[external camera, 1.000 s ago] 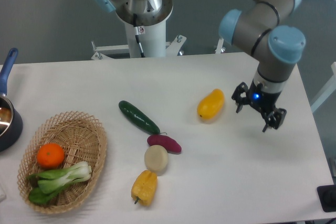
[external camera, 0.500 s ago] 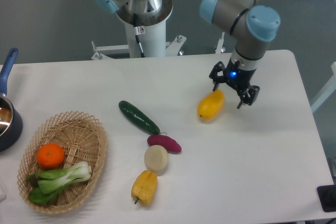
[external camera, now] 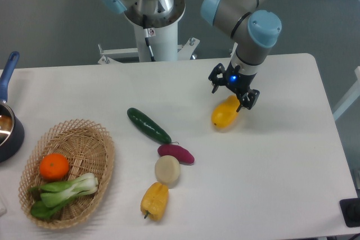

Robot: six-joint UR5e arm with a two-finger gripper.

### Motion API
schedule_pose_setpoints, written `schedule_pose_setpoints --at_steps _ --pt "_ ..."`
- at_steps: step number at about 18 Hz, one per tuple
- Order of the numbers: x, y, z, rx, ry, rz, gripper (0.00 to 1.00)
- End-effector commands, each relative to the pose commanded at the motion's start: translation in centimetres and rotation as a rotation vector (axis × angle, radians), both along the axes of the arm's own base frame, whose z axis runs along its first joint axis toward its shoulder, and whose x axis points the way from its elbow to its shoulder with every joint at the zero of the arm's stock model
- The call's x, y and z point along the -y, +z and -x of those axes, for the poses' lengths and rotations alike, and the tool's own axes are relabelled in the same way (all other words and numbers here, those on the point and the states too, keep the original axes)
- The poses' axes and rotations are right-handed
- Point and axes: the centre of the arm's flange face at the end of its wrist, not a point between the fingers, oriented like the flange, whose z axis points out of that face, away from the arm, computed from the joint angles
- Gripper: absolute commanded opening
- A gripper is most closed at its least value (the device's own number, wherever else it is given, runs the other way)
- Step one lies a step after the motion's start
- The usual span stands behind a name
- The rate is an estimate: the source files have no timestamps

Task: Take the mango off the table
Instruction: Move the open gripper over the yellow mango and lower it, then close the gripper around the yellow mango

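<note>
White table (external camera: 281, 172); gripper (external camera: 232, 90) spread over mango's (external camera: 224, 114) upper end.

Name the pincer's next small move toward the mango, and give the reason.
Probably a short shift toward the mango's middle, then straight down. The pincer is open and sits over the fruit's upper right end, not yet around it, and the mango lies on the table.
</note>
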Motion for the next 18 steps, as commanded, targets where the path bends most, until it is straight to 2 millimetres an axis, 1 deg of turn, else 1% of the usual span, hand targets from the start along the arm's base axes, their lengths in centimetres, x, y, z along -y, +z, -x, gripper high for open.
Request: schedule_pose_setpoints --at_steps 2,6,8,9,11,12,13,15,16,17,18 --pt "-0.2 0.1 0.3 -0.009 -0.002 -0.003 1.00" --pt "-0.3 -1.2 -0.1 0.009 -0.005 0.003 1.00" --pt "-1.5 -2.3 -0.5 0.012 -0.017 0.005 1.00" --pt "-2.0 -2.5 -0.6 -0.005 -0.010 -0.001 1.00" --pt "-2.3 -3.1 -1.1 -0.004 0.008 0.003 1.00" --pt "-2.3 -3.1 -1.1 -0.008 0.008 0.010 0.97" --pt "-2.3 -3.5 -1.0 -0.008 0.005 0.025 0.81" --pt "-2.3 -3.6 -1.0 -0.008 -0.002 0.028 0.63" --pt "-2.3 -3.5 -1.0 -0.011 -0.002 0.030 0.57" --pt "-2.2 -3.5 -1.0 -0.017 -0.003 0.046 0.54" --pt "-2.0 -3.5 -0.9 -0.026 -0.002 0.064 0.54"
